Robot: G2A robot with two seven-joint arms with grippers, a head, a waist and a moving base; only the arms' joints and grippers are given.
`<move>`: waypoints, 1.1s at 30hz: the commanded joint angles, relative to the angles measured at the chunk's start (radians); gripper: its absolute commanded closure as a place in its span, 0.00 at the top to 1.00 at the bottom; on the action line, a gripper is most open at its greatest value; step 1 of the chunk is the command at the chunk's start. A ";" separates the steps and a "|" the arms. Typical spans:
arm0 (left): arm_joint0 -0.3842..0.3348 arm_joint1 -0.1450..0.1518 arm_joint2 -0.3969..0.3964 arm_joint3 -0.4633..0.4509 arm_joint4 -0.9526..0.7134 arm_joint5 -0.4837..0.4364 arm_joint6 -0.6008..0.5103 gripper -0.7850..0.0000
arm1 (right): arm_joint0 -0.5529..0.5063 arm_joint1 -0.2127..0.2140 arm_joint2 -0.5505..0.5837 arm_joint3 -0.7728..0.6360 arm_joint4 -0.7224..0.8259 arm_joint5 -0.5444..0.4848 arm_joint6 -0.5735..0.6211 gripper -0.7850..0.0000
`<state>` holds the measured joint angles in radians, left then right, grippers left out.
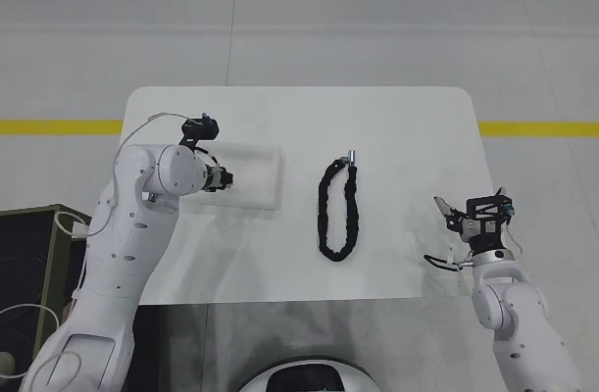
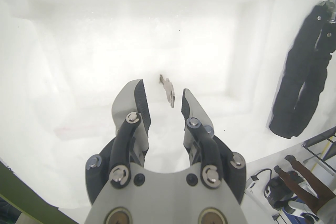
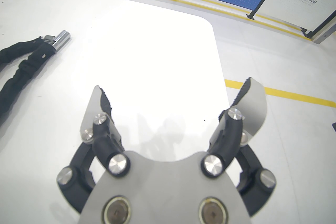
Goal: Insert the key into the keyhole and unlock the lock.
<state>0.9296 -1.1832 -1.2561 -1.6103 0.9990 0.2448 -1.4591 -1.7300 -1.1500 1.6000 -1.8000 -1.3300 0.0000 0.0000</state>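
The key (image 2: 168, 92) stands tilted in the white foam tray (image 2: 252, 51), its tip seemingly pressed into the foam and its flat head raised; the tray lies on the left part of the table (image 1: 407, 127). The left gripper (image 2: 162, 89) is low over the tray with its fingers (image 2: 141, 101) set narrowly apart, one on each side of the key's head, close to it but apparently not touching. To the right of the tray, near the middle of the table, lies the chain lock (image 1: 338, 211), a black sleeved loop with its metal lock cylinder (image 3: 61, 37) at the far end. Well apart from it, over the near right edge of the table, the right gripper (image 3: 174, 89) hangs spread wide and holds nothing. The pick-up looks like the risky part: because the key leans, the pads may meet it on an edge and twist it or flick it out of the foam; a crooked grip would leave the blade out of line with the keyhole; the light tray may lift or slide with the key if the foam clings. The cylinder lies loose, so a push from the key could shove or roll it away unless the free gripper steadies it.
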 commanded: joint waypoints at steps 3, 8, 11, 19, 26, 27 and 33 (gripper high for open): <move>-0.018 -0.004 0.019 0.026 0.012 -0.005 0.005 0.31 | 0.000 0.000 0.000 0.000 0.000 0.000 0.000 1.00; -0.029 -0.006 0.025 0.033 0.019 -0.007 -0.002 0.22 | 0.000 0.000 0.000 0.000 0.000 0.000 0.000 1.00; -0.030 -0.005 0.019 0.028 0.021 -0.010 -0.012 0.18 | 0.000 0.000 0.000 0.000 0.000 0.000 0.000 1.00; -0.024 -0.005 0.016 0.017 0.032 -0.016 -0.027 0.14 | 0.000 0.000 0.000 0.000 0.000 0.000 0.000 1.00; -0.015 -0.006 0.026 0.005 0.047 -0.038 -0.030 0.15 | 0.000 0.000 0.000 0.000 0.000 0.000 0.000 1.00; -0.014 -0.007 0.028 0.004 0.048 -0.042 -0.029 0.14 | 0.000 0.000 0.000 0.000 0.000 0.000 0.000 1.00; -0.015 -0.009 0.039 0.011 0.064 -0.045 -0.029 0.02 | 0.000 0.000 0.000 0.000 0.000 0.000 0.000 1.00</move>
<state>0.9156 -1.1918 -1.2180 -1.5996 1.0623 0.1993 -1.4879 -1.7300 -1.1500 1.6000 -1.8000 -1.3300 0.0000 0.0000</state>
